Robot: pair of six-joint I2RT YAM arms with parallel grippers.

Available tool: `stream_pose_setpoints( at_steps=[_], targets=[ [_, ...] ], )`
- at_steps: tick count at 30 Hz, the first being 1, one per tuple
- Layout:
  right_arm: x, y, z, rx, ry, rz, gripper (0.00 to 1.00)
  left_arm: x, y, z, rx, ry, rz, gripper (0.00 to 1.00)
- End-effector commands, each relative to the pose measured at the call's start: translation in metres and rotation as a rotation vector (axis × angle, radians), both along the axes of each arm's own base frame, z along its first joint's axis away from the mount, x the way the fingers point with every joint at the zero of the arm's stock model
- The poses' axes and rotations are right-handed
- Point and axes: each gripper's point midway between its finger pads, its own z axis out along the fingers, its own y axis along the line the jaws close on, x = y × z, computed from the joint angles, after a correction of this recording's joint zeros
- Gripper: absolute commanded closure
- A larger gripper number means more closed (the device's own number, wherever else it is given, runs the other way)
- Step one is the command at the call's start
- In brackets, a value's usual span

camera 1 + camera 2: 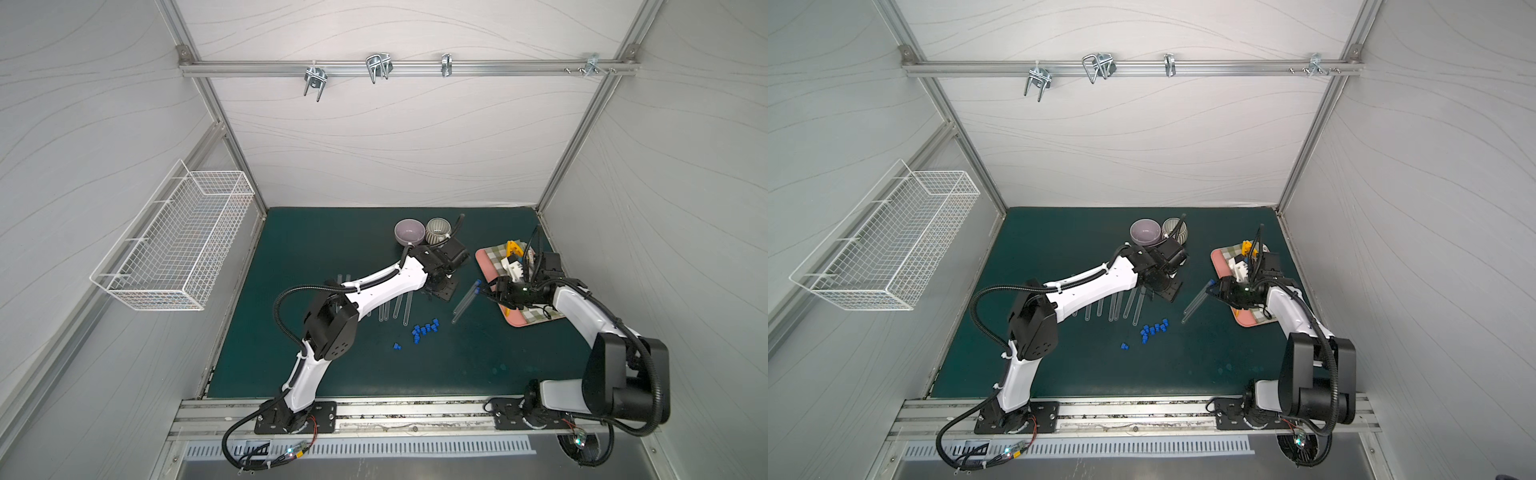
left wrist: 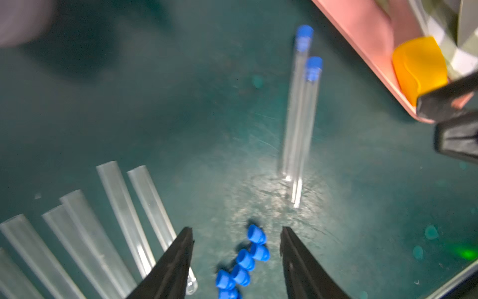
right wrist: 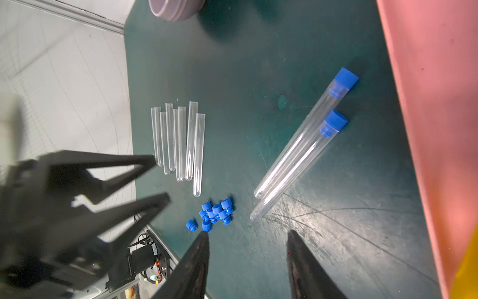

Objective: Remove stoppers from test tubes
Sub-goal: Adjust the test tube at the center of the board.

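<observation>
Two clear test tubes (image 1: 467, 299) (image 3: 297, 155) lie side by side on the green mat, each plugged by a blue stopper (image 3: 345, 79) (image 2: 313, 67). Left of them lies a row of several unplugged tubes (image 1: 397, 305) (image 3: 181, 139). In front of that row sits a pile of loose blue stoppers (image 1: 424, 328) (image 2: 245, 259). My left gripper (image 2: 237, 230) (image 1: 434, 293) hovers open and holds nothing, above the mat between the row and the plugged pair. My right gripper (image 3: 248, 233) (image 1: 487, 291) is open too, with nothing in it, beside the plugged ends.
A pink tray (image 1: 484, 259) with a checked cloth and yellow-handled tools lies under the right wrist. A lilac bowl (image 1: 409, 231) and a striped cup (image 1: 438, 230) stand behind the left wrist. A white wire basket (image 1: 178, 241) hangs on the left wall.
</observation>
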Motion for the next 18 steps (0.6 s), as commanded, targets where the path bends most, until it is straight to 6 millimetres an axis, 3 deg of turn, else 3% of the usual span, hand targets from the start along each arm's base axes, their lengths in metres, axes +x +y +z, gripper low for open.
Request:
stream_pose_setpoints(
  at_steps=[1,6,12,18],
  targets=[
    [0.002,-0.004,0.012,0.026,-0.059,-0.015,0.47,-0.012,-0.015,-0.004,0.02,0.029,-0.076,0.42],
    [0.003,-0.016,0.009,0.058,-0.056,-0.065,0.45,-0.021,-0.036,-0.017,0.034,0.029,-0.131,0.41],
    [-0.001,-0.019,0.009,0.054,-0.052,-0.07,0.44,-0.01,-0.047,-0.036,0.061,0.005,-0.151,0.42],
    [-0.005,-0.02,0.008,0.049,-0.055,-0.076,0.44,-0.002,-0.056,-0.041,0.053,-0.031,-0.183,0.42]
  ],
)
